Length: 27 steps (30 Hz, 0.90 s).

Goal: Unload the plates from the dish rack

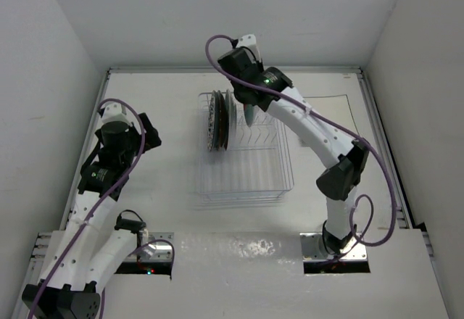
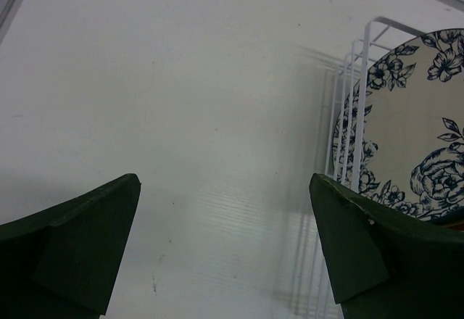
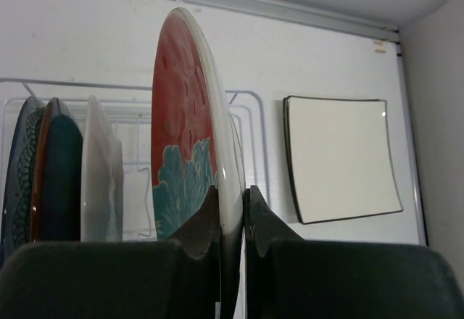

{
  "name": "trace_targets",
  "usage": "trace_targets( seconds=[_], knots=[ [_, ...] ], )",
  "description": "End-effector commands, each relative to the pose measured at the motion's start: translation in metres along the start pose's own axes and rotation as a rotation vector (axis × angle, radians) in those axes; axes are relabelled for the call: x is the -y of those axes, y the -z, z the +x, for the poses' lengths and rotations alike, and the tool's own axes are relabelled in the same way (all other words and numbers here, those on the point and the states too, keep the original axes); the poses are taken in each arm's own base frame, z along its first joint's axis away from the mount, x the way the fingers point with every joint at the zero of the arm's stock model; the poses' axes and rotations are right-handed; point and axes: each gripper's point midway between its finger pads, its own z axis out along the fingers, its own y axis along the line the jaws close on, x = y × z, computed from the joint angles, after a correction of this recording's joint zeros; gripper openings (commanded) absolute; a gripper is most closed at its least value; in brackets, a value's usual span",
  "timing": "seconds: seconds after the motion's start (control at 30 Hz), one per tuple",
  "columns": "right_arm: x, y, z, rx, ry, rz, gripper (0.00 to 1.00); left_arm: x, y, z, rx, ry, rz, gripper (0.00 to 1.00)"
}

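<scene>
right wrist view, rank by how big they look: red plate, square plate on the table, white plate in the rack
1. red plate and square plate: too close to rank; the red one is taller but narrower, and nearest the camera.
2. white plate, a thin edge-on sliver.

Teal-blotched red plate (image 3: 185, 116) — blue-flowered white plate (image 2: 413, 138)
</scene>
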Motion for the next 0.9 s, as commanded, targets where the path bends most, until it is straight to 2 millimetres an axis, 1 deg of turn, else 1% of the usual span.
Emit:
trace_targets(
  seconds=[0.0, 0.07, 0.1, 0.17, 0.2, 0.23, 0.3, 0.33, 0.37, 0.4, 0.43, 0.47, 0.5, 0.53, 0.57, 0.6, 0.63, 0.67, 0.7, 0.73, 0.8, 0.87],
  knots=[
    [0.079, 0.067, -0.078, 0.229, -0.186, 0.074, 0.00, 0.016, 0.006, -0.012, 0.040, -0.003, 0.080, 1.00],
    [0.086, 0.075, -0.078, 0.236, -0.173, 0.051, 0.00, 0.027, 0.010, -0.012, 0.038, -0.017, 0.141, 1.00],
    [0.096, 0.089, -0.083, 0.258, -0.194, 0.021, 0.00, 0.031, 0.012, -0.015, 0.048, -0.018, 0.167, 1.00],
    [0.093, 0.097, -0.081, 0.275, -0.198, -0.057, 0.00, 0.043, 0.022, -0.019, 0.067, -0.021, 0.245, 1.00],
    [0.084, 0.106, -0.082, 0.286, -0.208, -0.157, 0.00, 0.049, 0.026, -0.021, 0.077, -0.019, 0.281, 1.00],
    [0.088, 0.122, -0.084, 0.313, -0.245, -0.222, 0.00, 0.061, 0.036, -0.022, 0.079, -0.011, 0.362, 1.00],
    [0.081, 0.140, -0.084, 0.329, -0.277, -0.345, 0.00, 0.077, 0.048, -0.025, 0.081, 0.008, 0.463, 1.00],
    [0.073, 0.160, -0.085, 0.334, -0.308, -0.471, 0.00, 0.096, 0.062, -0.021, 0.055, 0.005, 0.588, 1.00],
    [0.068, 0.169, -0.082, 0.327, -0.321, -0.532, 0.00, 0.106, 0.070, -0.022, 0.045, 0.017, 0.656, 1.00],
    [0.057, 0.174, -0.076, 0.308, -0.351, -0.600, 0.00, 0.118, 0.080, -0.026, 0.054, 0.013, 0.734, 1.00],
    [0.043, 0.189, -0.073, 0.299, -0.351, -0.720, 0.00, 0.131, 0.095, -0.023, 0.032, 0.001, 0.841, 1.00],
    [0.046, 0.203, -0.073, 0.313, -0.372, -0.773, 0.00, 0.136, 0.102, -0.024, 0.028, 0.012, 0.888, 1.00],
    [0.043, 0.211, -0.076, 0.328, -0.397, -0.819, 0.00, 0.141, 0.109, -0.028, 0.042, 0.008, 0.927, 1.00],
    [0.034, 0.210, -0.065, 0.298, -0.410, -0.853, 0.00, 0.145, 0.117, -0.027, 0.034, 0.002, 0.974, 1.00],
    [0.034, 0.223, -0.063, 0.306, -0.415, -0.916, 0.00, 0.148, 0.122, -0.028, 0.034, 0.007, 1.000, 1.00],
    [0.026, 0.224, -0.059, 0.301, -0.432, -0.954, 0.00, 0.151, 0.124, -0.025, 0.017, 0.004, 1.025, 1.00],
    [0.022, 0.228, -0.057, 0.298, -0.441, -0.990, 0.00, 0.155, 0.133, -0.020, -0.011, -0.009, 1.085, 1.00],
    [0.016, 0.239, -0.055, 0.291, -0.438, -1.061, 0.00, 0.159, 0.137, -0.020, -0.019, -0.005, 1.123, 1.00],
    [0.008, 0.242, -0.054, 0.289, -0.462, -1.108, 0.00, 0.161, 0.137, -0.015, -0.050, 0.001, 1.144, 1.00],
    [0.004, 0.247, -0.054, 0.290, -0.473, -1.151, 0.00, 0.163, 0.140, -0.013, -0.065, 0.003, 1.166, 1.00],
    [-0.005, 0.254, -0.054, 0.285, -0.496, -1.221, 0.00, 0.162, 0.135, -0.008, -0.092, 0.022, 1.148, 1.00],
    [-0.008, 0.259, -0.054, 0.295, -0.504, -1.259, 0.00, 0.160, 0.128, -0.005, -0.106, 0.026, 1.122, 0.97]
  ],
)
